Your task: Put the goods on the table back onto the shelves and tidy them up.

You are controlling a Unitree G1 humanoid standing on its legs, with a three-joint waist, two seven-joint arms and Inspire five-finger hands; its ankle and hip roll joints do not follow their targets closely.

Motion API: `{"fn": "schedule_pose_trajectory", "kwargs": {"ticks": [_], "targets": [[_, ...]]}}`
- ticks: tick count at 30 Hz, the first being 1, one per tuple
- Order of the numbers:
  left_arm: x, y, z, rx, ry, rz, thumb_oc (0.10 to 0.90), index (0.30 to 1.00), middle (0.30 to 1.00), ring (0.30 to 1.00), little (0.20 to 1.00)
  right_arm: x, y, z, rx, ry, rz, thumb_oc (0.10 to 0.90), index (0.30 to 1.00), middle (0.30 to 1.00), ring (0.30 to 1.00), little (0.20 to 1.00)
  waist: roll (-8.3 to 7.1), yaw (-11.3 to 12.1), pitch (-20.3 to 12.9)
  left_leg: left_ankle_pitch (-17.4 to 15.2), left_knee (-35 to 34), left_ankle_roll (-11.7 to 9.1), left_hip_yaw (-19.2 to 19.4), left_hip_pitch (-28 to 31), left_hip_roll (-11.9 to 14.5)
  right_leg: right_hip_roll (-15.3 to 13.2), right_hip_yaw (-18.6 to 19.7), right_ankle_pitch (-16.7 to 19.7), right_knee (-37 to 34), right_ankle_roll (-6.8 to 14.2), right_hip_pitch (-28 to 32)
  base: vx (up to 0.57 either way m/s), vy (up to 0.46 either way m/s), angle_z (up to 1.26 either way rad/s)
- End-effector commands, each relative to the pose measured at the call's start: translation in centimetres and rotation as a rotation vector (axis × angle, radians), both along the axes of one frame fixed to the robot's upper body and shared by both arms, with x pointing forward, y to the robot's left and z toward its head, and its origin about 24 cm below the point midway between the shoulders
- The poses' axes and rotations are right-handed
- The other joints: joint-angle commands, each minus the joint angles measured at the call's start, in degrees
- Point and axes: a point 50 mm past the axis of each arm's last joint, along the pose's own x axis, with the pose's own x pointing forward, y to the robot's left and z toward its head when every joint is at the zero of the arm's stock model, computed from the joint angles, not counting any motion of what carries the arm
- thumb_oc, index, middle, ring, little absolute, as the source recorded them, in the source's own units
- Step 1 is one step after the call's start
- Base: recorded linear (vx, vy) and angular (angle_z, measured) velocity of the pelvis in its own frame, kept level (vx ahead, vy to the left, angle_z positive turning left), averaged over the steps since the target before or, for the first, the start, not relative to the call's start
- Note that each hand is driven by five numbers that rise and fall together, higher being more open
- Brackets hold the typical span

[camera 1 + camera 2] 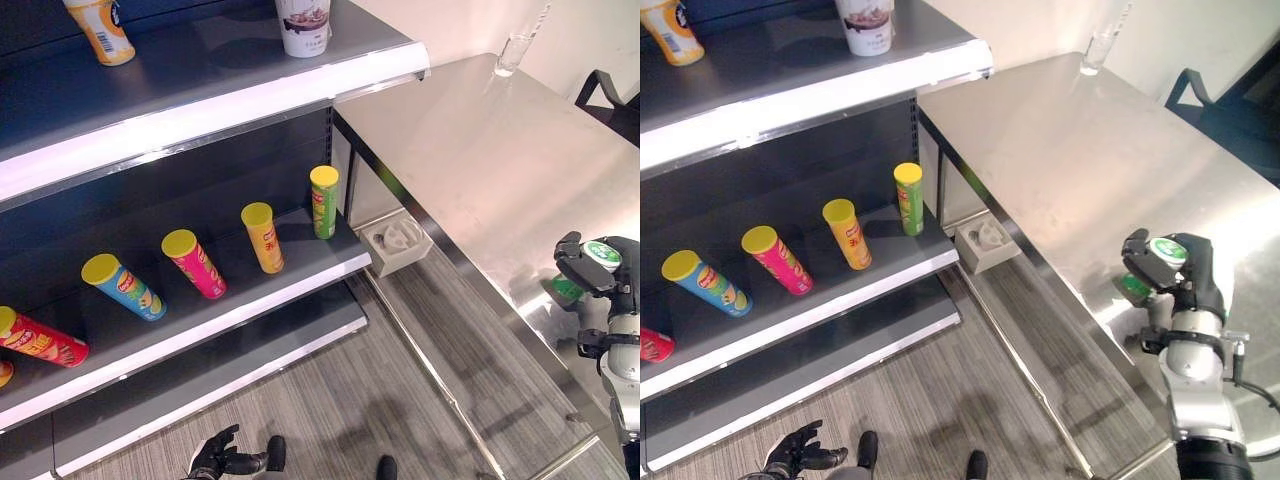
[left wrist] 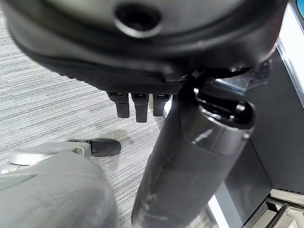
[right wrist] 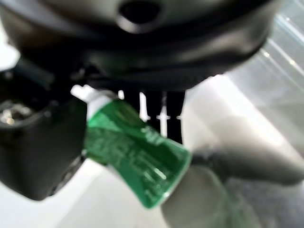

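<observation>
I'm holding a green cup (image 1: pixel 1160 262) in my right hand (image 1: pixel 1188 283), fingers and thumb curling round it, above the near edge of the steel tabletop (image 1: pixel 1080 150). My left hand (image 1: pixel 215 455) is hanging low over the floor, fingers relaxed and holding nothing. Chip tubes (image 1: pixel 264 236) are standing on the shelf (image 1: pixel 200 310).

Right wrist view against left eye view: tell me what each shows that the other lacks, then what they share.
The right wrist view alone shows the green cup's printed side, from up close, between the thumb and fingers. The left eye view alone shows the shelves with six upright chip cans, the green can nearest the table, a glass at the table's far end, and the left hand low near the floor. Both show the right hand curled round the cup above the steel table.
</observation>
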Motion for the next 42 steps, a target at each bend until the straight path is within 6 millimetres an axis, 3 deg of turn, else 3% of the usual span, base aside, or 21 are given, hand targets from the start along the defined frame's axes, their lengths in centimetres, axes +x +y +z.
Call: {"fn": "schedule_pose_trajectory", "kwargs": {"ticks": [1, 2, 3, 7, 8, 14, 17, 18, 19, 20, 22, 23, 27, 29, 31, 32, 34, 36, 37, 38, 42], "targets": [[2.0, 2.5, 1.3, 0.092, -0.061, -0.026, 0.8, 0.9, 0.9, 0.9, 0.9, 0.2, 0.2, 7.7, -0.174, -0.276, 0.037, 0.4, 0.3, 0.3, 0.3, 0.3, -2.11, 0.45, -2.63, -4.55, 0.1, -0.62, -1.44, 2.55, 0.74, -2.52, 1.01, -2.73, 0.79, 2.04, -0.02, 0.0, 0.0, 0.0], [2.0, 2.5, 1.3, 0.092, -0.061, -0.026, 0.8, 0.9, 0.9, 0.9, 0.9, 0.2, 0.2, 7.7, -0.174, -0.276, 0.037, 0.4, 0.3, 0.3, 0.3, 0.3, -2.11, 0.46, -2.63, -4.56, 0.1, -0.62, -1.45, 2.57, 0.75, -2.51, 1.0, -2.74, 0.79, 2.03, 0.01, 0.0, 0.0, 0.0], [1.9, 2.7, 1.4, 0.097, -0.063, -0.02, 0.8, 0.9, 0.9, 0.9, 0.9, 0.1, 1.4, 9.9, -0.231, -0.357, 0.088, 0.4, 0.3, 0.3, 0.3, 0.3, -2.34, 0.54, -3.24, -4.7, 0.1, -0.78, -1.52, 2.98, 0.95, -2.32, 0.82, -3.07, 1.02, 1.82, 0.63, -0.02, -0.035, -0.01], [2.0, 3.0, 1.5, 0.1, -0.074, -0.007, 0.8, 0.9, 0.9, 0.9, 0.9, -0.2, 2.9, 12.8, -0.285, -0.48, 0.162, 0.4, 0.3, 0.3, 0.3, 0.3, -2.68, 1.17, -4.12, -4.66, 0.1, -1.19, -2.1, 3.62, 1.37, -2.05, 0.1, -3.99, 2.18, 1.4, 1.55, -0.03, -0.047, 0.07], [2.0, 3.2, 1.6, 0.101, -0.079, 0.005, 0.8, 0.9, 0.9, 0.9, 0.9, -0.2, 4.0, 14.8, -0.32, -0.554, 0.214, 0.4, 0.3, 0.3, 0.3, 0.3, -2.97, 2.03, -4.84, -4.36, 0.1, -1.55, -2.61, 3.71, 1.69, -1.76, -0.42, -4.68, 3.0, 1.11, 1.92, -0.04, -0.09, 0.11], [1.5, 3.3, 1.4, 0.09, -0.071, 0.03, 0.8, 0.9, 0.9, 0.9, 0.9, -0.3, 6.2, 18.1, -0.346, -0.698, 0.332, 0.4, 0.3, 0.3, 0.3, 0.3, -3.54, 3.79, -6.07, -3.48, 0.1, -2.52, -5.3, 4.06, 3.01, -0.2, -2.38, -7.28, 4.8, -0.32, 3.6, -0.05, -0.099, 0.32], [2.4, 3.6, 2.0, 0.091, -0.113, 0.047, 0.8, 0.9, 0.9, 0.9, 0.9, -1.0, 8.5, 22.5, -0.396, -0.876, 0.433, 0.4, 0.3, 0.3, 0.3, 0.3, -4.36, 6.6, -4.74, 1.19, 0.33, -5.12, -9.51, 0.94, 4.85, 2.78, -5.53, -10.43, 5.94, -2.91, 5.2, -0.18, -0.226, 0.88], [3.0, 3.5, 2.2, 0.088, -0.129, 0.046, 0.8, 0.9, 0.9, 0.9, 0.9, -1.4, 8.8, 23.5, -0.415, -0.905, 0.44, 0.4, 0.3, 0.3, 0.3, 0.3, -4.68, 6.19, -4.22, 2.9, 0.51, -5.14, -8.57, -1.31, 4.79, 2.7, -7.32, -10.31, 5.62, -3.05, 5.12, -0.3, -0.078, 1.39], [3.1, 3.3, 2.2, 0.077, -0.134, 0.038, 0.8, 0.9, 0.9, 0.9, 0.9, -1.5, 9.3, 23.9, -0.43, -0.91, 0.468, 0.4, 0.3, 0.3, 0.3, 0.3, -5.42, 5.66, -3.69, 2.99, 1.01, -3.63, 0.65, -2.78, 5.7, 2.34, -10.73, -10.39, 5.9, -3.03, 5.27, -0.32, -0.003, 1.64], [3.2, 3.5, 2.4, 0.08, -0.137, 0.043, 0.8, 0.9, 0.9, 0.9, 0.9, -1.8, 9.9, 24.6, -0.453, -0.933, 0.489, 0.4, 0.3, 0.3, 0.3, 0.3, -6.18, 5.77, -3.26, 2.19, 4.13, -2.61, 5.26, -3.64, 6.4, 1.33, -12.18, -9.77, 6.38, -2.98, 4.74, -0.28, 0.029, 2.09], [3.2, 3.6, 2.4, 0.079, -0.143, 0.043, 0.8, 0.9, 0.9, 0.9, 0.9, -1.7, 10.2, 24.8, -0.452, -0.931, 0.506, 0.4, 0.3, 0.3, 0.3, 0.3, -6.52, 5.85, -3.12, 0.96, 7.54, -2.39, 6.35, -4.44, 6.73, 0.53, -12.98, -9.3, 6.95, -2.93, 3.96, -0.16, 0.092, 1.07], [3.0, 4.0, 2.4, 0.091, -0.136, 0.035, 0.8, 0.9, 0.9, 0.9, 0.9, -1.6, 11.2, 25.3, -0.414, -0.961, 0.58, 0.4, 0.3, 0.3, 0.3, 0.3, -6.99, 6.0, -3.13, -5.82, 13.32, -2.78, 4.0, -2.55, 5.64, -2.12, -14.08, -8.05, 8.09, -2.96, 3.25, -0.11, 0.117, -0.06], [3.0, 3.6, 2.3, 0.091, -0.121, -0.008, 0.8, 0.9, 0.9, 0.9, 0.9, -1.3, 11.7, 25.9, -0.398, -0.936, 0.644, 0.4, 0.3, 0.3, 0.3, 0.3, -4.48, 4.44, -6.16, -5.78, 6.09, -1.43, 3.18, 1.58, 2.23, -4.26, -15.39, -6.37, 8.74, -1.19, 3.11, 0.01, 0.315, 0.74], [3.0, 3.5, 2.3, 0.101, -0.119, -0.036, 0.8, 0.9, 0.9, 0.9, 0.9, -0.9, 11.7, 26.1, -0.373, -0.925, 0.662, 0.4, 0.3, 0.3, 0.3, 0.3, -3.99, 4.36, -7.63, -5.52, 1.34, -0.2, 2.93, 3.73, -0.53, -7.15, -15.96, -5.03, 9.55, 0.18, 2.84, 0.09, 0.367, 0.5], [2.8, 3.7, 2.3, 0.106, -0.119, -0.039, 0.8, 0.9, 0.9, 0.9, 0.9, -0.6, 11.6, 26.3, -0.358, -0.927, 0.66, 0.4, 0.3, 0.3, 0.3, 0.3, -3.79, 4.67, -7.89, -6.27, 0.61, 0.77, 3.12, 4.24, -2.39, -9.42, -15.56, -4.46, 11.0, 1.14, 2.27, 0.05, 0.317, 0.05], [2.5, 3.9, 2.3, 0.109, -0.115, -0.028, 0.8, 0.9, 0.9, 0.9, 0.9, -0.2, 11.8, 26.6, -0.363, -0.918, 0.659, 0.4, 0.3, 0.3, 0.3, 0.3, -3.86, 4.84, -8.15, -7.78, 0.1, 1.48, 3.38, 5.45, -3.86, -12.17, -14.64, -2.67, 13.54, 2.45, 1.41, 0.07, 0.222, -0.19], [2.5, 4.0, 2.3, 0.109, -0.118, -0.02, 0.8, 0.9, 0.9, 0.9, 0.9, 0.3, 12.0, 26.7, -0.36, -0.907, 0.659, 0.4, 0.3, 0.3, 0.3, 0.3, -3.93, 5.08, -7.69, -7.33, 0.1, 2.32, 4.1, 5.45, -4.83, -13.88, -14.56, -0.68, 15.65, 2.63, 0.18, -0.04, 0.172, -0.2], [2.8, 4.5, 2.7, 0.128, -0.132, -0.015, 0.8, 0.9, 0.9, 0.9, 0.9, 1.3, 11.4, 26.4, -0.371, -0.821, 0.631, 0.4, 0.3, 0.3, 0.3, 0.3, -4.17, 3.69, -6.6, -6.98, 0.1, 2.59, 2.99, 5.4, -4.95, -8.87, -6.19, -2.87, 14.61, 1.34, -2.63, -0.08, 0.074, -0.12], [2.8, 4.4, 2.7, 0.126, -0.133, -0.014, 0.8, 0.9, 0.9, 0.9, 0.9, 1.4, 11.4, 26.5, -0.373, -0.822, 0.633, 0.4, 0.3, 0.3, 0.3, 0.3, -4.0, 3.76, -6.74, -6.82, 0.1, 2.58, 3.15, 5.14, -4.87, -8.74, -6.06, -2.53, 14.33, 1.24, -2.86, -0.01, -0.065, 0.14], [2.4, 4.6, 2.5, 0.12, -0.116, -0.005, 0.8, 0.9, 0.9, 0.9, 0.9, 2.3, 10.1, 26.6, -0.328, -0.773, 0.593, 0.4, 0.3, 0.3, 0.3, 0.3, -4.7, 3.68, -6.94, -6.43, 0.1, 1.99, 1.89, 4.88, -4.97, -5.18, -1.98, -3.04, 7.52, 1.6, -0.78, -0.01, -0.061, 0.24], [1.7, 4.4, 2.1, 0.104, -0.096, 0.013, 0.8, 0.9, 0.9, 0.9, 0.9, 3.5, 8.8, 26.5, -0.309, -0.699, 0.543, 0.4, 0.3, 0.3, 0.3, 0.3, -5.3, 3.69, -8.25, -5.95, 0.1, 1.39, 1.56, 4.75, -3.84, -3.44, -1.63, -1.65, 3.15, 1.73, 1.14, 0.04, -0.081, 0.3]]}}
